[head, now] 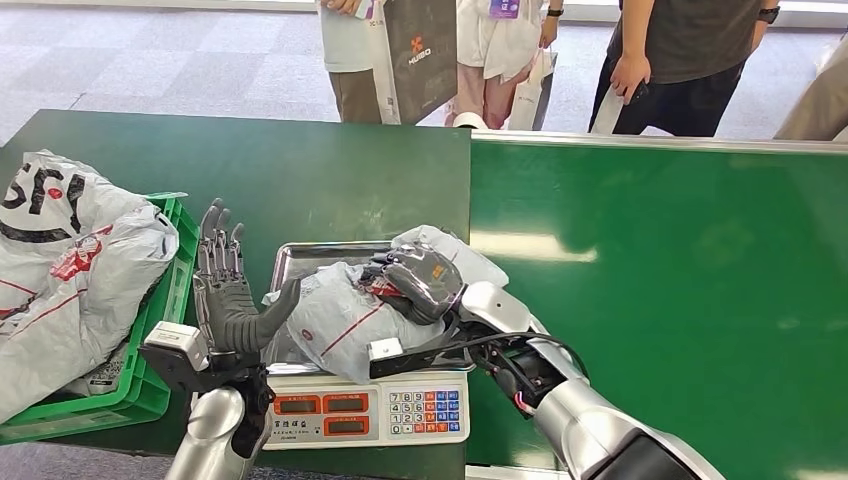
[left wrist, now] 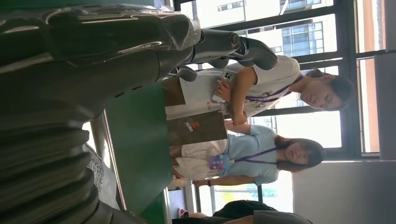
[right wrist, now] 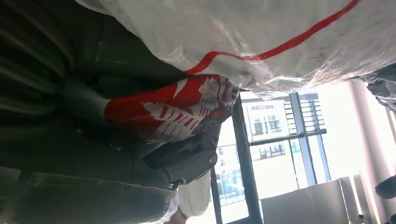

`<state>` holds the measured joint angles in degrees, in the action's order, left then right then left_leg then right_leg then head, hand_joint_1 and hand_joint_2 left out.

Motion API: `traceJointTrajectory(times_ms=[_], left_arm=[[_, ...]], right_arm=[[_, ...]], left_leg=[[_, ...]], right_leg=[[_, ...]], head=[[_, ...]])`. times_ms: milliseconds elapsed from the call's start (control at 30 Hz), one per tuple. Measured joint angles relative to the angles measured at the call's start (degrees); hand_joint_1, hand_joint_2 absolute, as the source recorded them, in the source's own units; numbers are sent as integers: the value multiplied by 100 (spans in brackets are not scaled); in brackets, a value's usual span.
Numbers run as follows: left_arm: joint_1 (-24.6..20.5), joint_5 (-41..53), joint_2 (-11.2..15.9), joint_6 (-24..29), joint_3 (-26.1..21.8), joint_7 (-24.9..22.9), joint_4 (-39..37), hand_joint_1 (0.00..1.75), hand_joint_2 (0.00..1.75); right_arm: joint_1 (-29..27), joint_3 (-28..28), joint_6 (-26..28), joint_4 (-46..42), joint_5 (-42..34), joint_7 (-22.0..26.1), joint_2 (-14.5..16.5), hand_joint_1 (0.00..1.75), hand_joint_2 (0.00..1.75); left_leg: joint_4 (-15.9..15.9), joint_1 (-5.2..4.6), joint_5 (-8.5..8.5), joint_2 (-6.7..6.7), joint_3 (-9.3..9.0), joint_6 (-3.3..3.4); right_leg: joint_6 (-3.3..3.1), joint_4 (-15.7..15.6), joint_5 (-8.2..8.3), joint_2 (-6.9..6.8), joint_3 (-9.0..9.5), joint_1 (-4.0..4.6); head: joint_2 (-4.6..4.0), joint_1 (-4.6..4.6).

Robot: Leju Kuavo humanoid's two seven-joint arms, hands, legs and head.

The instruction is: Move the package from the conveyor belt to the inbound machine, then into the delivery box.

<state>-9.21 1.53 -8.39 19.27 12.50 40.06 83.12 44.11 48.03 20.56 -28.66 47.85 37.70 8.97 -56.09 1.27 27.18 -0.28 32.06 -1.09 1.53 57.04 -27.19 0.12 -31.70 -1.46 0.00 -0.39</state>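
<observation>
The grey plastic-wrapped package [head: 340,315] with red markings lies on the steel tray [head: 300,258] of the weighing scale [head: 370,410], which sits on the green worktop [head: 330,175]. The right robot hand [head: 420,282] is laid over the top of the package, fingers curled around it, gripping. The left robot hand [head: 228,290] stands upright just beside the tray, fingers spread, holding nothing. To its left a green crate [head: 150,385] is heaped with more wrapped parcels [head: 70,270]. The green conveyor belt [head: 680,290] stretches off to the right. Several people [head: 690,60] stand beyond the worktop.
</observation>
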Motion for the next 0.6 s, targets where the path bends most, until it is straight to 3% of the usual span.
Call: traceJointTrajectory(times_ms=[200, 600], left_arm=[[1, 1, 8, 13, -1, 0, 0, 0, 175], [9, 30, 40, 82, -2, 0, 21, 0, 175]], right_arm=[[-15, 27, 363, 68, -116, 97, 9, 0, 175], [-255, 51, 1627, -498, -1271, 197, -128, 0, 175]], left_leg=[[0, 0, 0, 0, 0, 0], [0, 0, 0, -1, 0, 0]], right_leg=[[0, 0, 0, 0, -1, 0], [0, 0, 0, 0, -1, 0]], head=[[0, -1], [0, -1]])
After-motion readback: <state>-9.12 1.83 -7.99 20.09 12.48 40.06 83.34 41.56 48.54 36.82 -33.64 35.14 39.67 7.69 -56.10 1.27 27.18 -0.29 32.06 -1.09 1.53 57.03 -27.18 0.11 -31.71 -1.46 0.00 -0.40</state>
